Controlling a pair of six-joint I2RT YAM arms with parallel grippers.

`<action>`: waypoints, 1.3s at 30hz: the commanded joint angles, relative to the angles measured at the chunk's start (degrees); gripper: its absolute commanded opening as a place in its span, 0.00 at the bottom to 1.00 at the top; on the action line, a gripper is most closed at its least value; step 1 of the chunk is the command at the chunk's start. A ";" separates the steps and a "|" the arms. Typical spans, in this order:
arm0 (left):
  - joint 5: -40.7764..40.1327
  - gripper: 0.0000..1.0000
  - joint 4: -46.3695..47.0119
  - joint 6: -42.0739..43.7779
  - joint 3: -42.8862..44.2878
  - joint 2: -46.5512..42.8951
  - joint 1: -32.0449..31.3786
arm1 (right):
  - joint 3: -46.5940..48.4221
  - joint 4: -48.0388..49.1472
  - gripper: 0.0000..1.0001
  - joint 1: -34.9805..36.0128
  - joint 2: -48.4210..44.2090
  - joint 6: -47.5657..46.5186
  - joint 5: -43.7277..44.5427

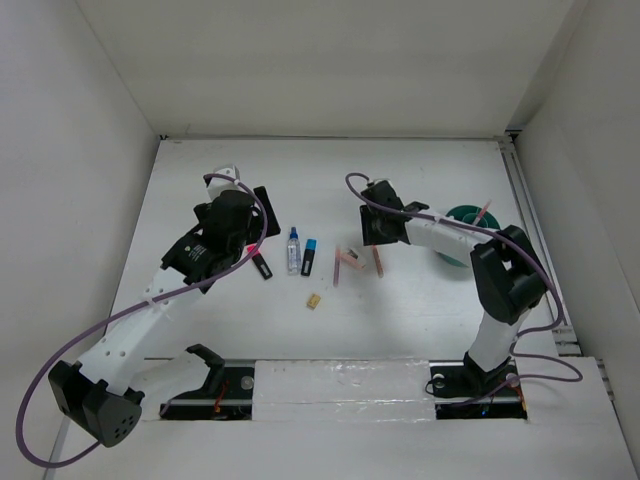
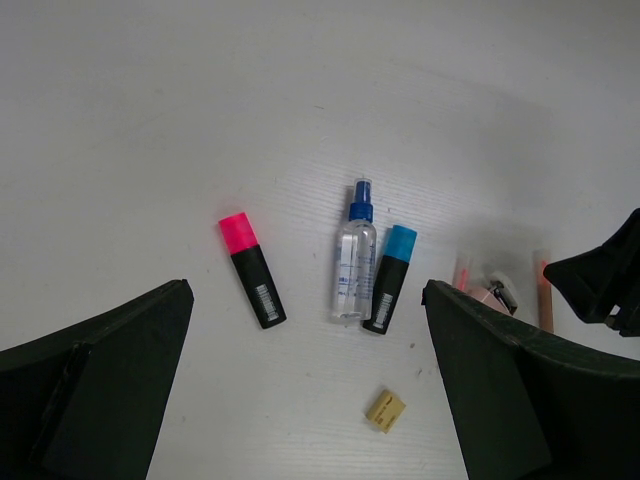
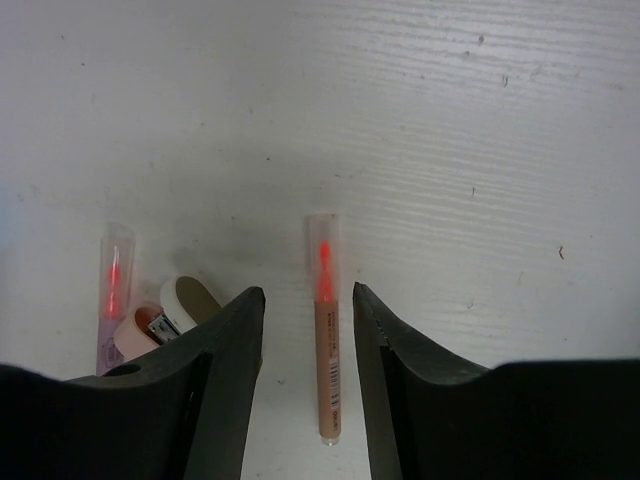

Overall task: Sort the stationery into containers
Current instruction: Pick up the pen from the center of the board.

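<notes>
Salmon pencil [image 3: 328, 350] lies flat on the table [image 3: 450, 150] between the right hand's [image 3: 308, 295] half-open fingers, gaps either side, not gripped; left hand [image 2: 305, 290] wide open, empty.

Table [image 1: 400, 330]: lying flat and white, showing fine grain lines and a few dark specks in the wrist views.
Back wall [image 1: 330, 60]: standing plain white behind the table's far edge.
Left wall [image 1: 60, 200]: closing in the table on that side.
Right wall [image 1: 600, 200]: doing the same opposite.
Rail [image 1: 518, 180]: running pale and grooved along the table's right edge.
Near strip [image 1: 340, 385]: lying glossy white across the near edge, catching light.
</notes>
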 commanded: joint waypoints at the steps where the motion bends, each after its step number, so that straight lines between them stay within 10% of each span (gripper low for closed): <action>1: -0.69 1.00 0.04 -0.37 0.57 -0.10 0.32 | -0.70 0.64 0.47 0.58 0.06 1.00 -0.40; 22: -0.16 1.00 0.04 -0.37 0.57 -0.62 0.32 | -1.84 -0.50 0.44 0.58 3.06 2.06 -1.55; 39: -0.16 1.00 0.04 -0.37 0.57 -0.62 0.32 | -4.04 -0.50 0.04 0.58 4.73 1.44 -3.12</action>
